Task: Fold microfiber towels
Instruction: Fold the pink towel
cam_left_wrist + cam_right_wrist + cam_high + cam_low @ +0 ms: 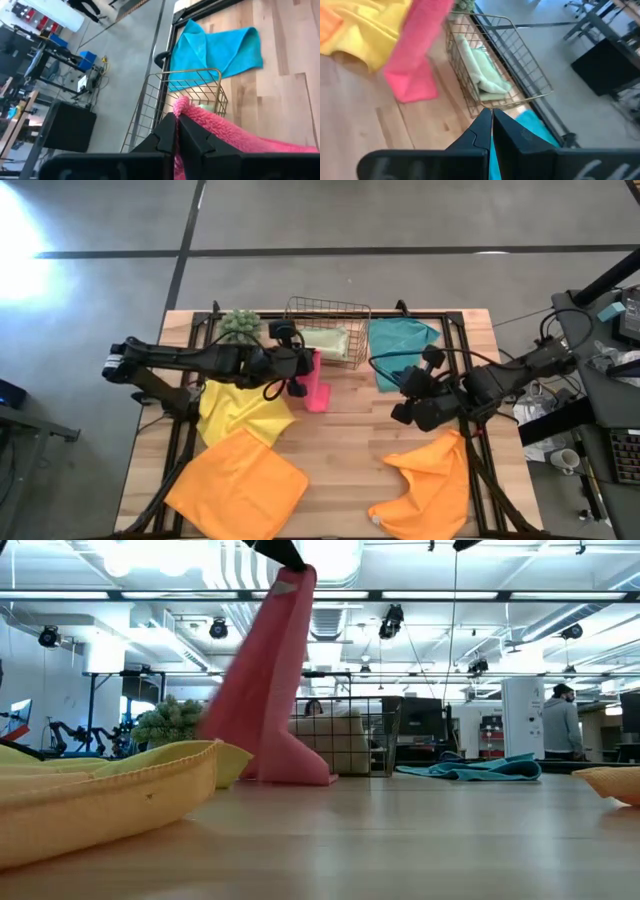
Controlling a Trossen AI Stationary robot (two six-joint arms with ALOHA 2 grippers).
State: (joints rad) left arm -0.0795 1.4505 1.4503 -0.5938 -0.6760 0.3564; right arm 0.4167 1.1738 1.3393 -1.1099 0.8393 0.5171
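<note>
Left gripper: the left gripper [297, 376] hung above the middle of the table [340, 450], just in front of the wire basket [328, 308]; its fingers [167, 132] were pinched tight on the top edge of the pink towel [316, 385].

Pink towel: it hung in a long strip from that grip, its lower end resting on the wood – in the low view the cloth [268, 690] rose steeply to the clamped corner near the top of the frame.

Right gripper: the right gripper [408, 402] sat over the right half of the table, between the teal towel and the orange one in front of it; its fingers [487, 127] were pressed together with nothing between them.

Teal towel: the teal towel [400, 345] lay flat but rumpled at the back right, just beside the basket.

Sage green towel: the sage green towel [325, 340] lay folded inside the basket.

Yellow towel: the yellow towel [240, 412] lay crumpled under the left arm, beside the pink one.

Orange towels: one orange towel [238, 485] lay spread at the front left, overlapping the yellow cloth's edge; the other orange towel [430, 485] sat bunched at the front right.

Plant ball: a fuzzy green plant ball [241, 323] stood at the back – left of the basket.
</note>
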